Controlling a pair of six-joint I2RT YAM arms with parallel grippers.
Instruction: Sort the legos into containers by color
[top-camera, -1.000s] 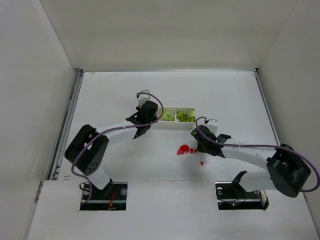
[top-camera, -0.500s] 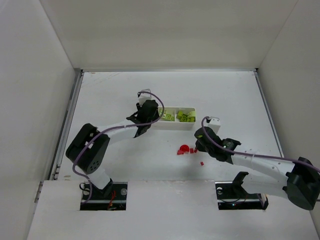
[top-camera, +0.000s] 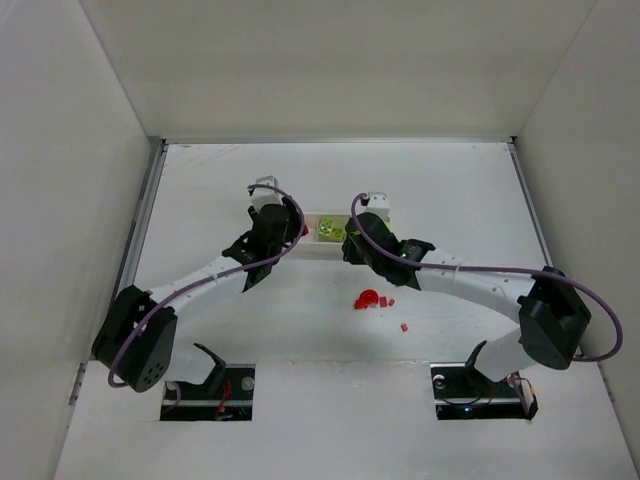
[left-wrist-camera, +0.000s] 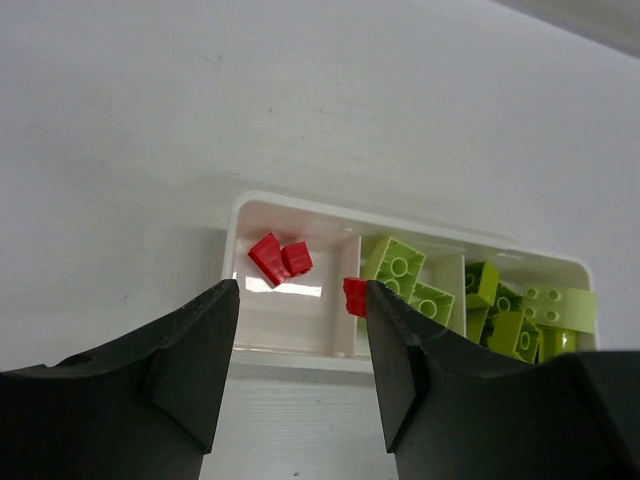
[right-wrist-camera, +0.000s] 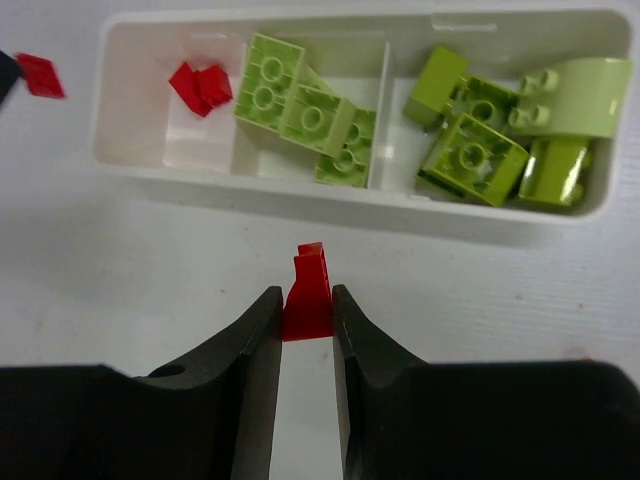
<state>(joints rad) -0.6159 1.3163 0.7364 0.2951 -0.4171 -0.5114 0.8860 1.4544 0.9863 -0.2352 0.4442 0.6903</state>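
Note:
The white three-compartment tray (right-wrist-camera: 350, 192) holds two small red legos (right-wrist-camera: 200, 85) in its left compartment and lime-green legos (right-wrist-camera: 300, 110) in the middle and right ones. My right gripper (right-wrist-camera: 305, 300) is shut on a tiny red lego (right-wrist-camera: 311, 272), just in front of the tray's near wall. My left gripper (left-wrist-camera: 295, 300) is open over the tray's left end (left-wrist-camera: 290, 355); a small red lego (left-wrist-camera: 354, 297) clings to the tip of its right finger. In the top view both grippers, left (top-camera: 293, 232) and right (top-camera: 350, 247), meet at the tray (top-camera: 322, 250).
A small pile of red legos, including a rounder one (top-camera: 368, 298), lies on the white table in front of the tray. One more tiny red piece (top-camera: 404, 326) lies nearer the arm bases. White walls enclose the table.
My right arm swung from the red pile up and left to the tray, carrying a red lego. My left arm shifted a little left along the tray.

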